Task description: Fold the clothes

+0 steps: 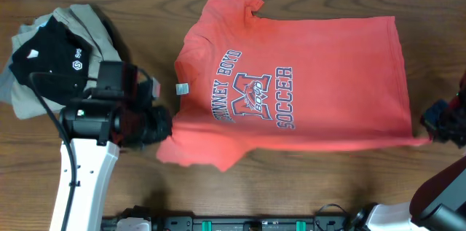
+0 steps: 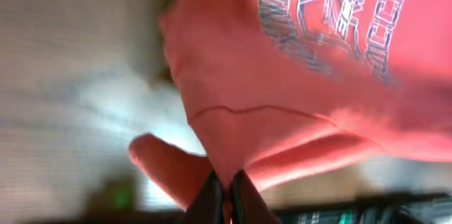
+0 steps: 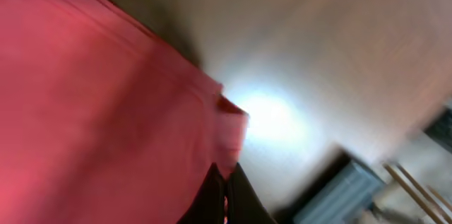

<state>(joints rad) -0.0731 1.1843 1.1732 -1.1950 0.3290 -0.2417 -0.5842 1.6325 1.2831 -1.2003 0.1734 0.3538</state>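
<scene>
A red T-shirt (image 1: 291,63) with "SOCCER" print lies across the wooden table, collar at the left, hem at the right. My left gripper (image 1: 166,130) is shut on the shirt's near left shoulder edge; the left wrist view shows red cloth (image 2: 233,111) pinched between the jaws (image 2: 226,185). My right gripper (image 1: 431,133) is shut on the near right hem corner; the right wrist view shows the red cloth (image 3: 106,111) in the jaws (image 3: 226,181). The near edge looks lifted and stretched between both grippers.
A heap of other clothes, black (image 1: 51,52) and beige (image 1: 80,20), lies at the table's left. Bare wooden table (image 1: 437,12) surrounds the shirt. Black equipment runs along the near edge (image 1: 255,224).
</scene>
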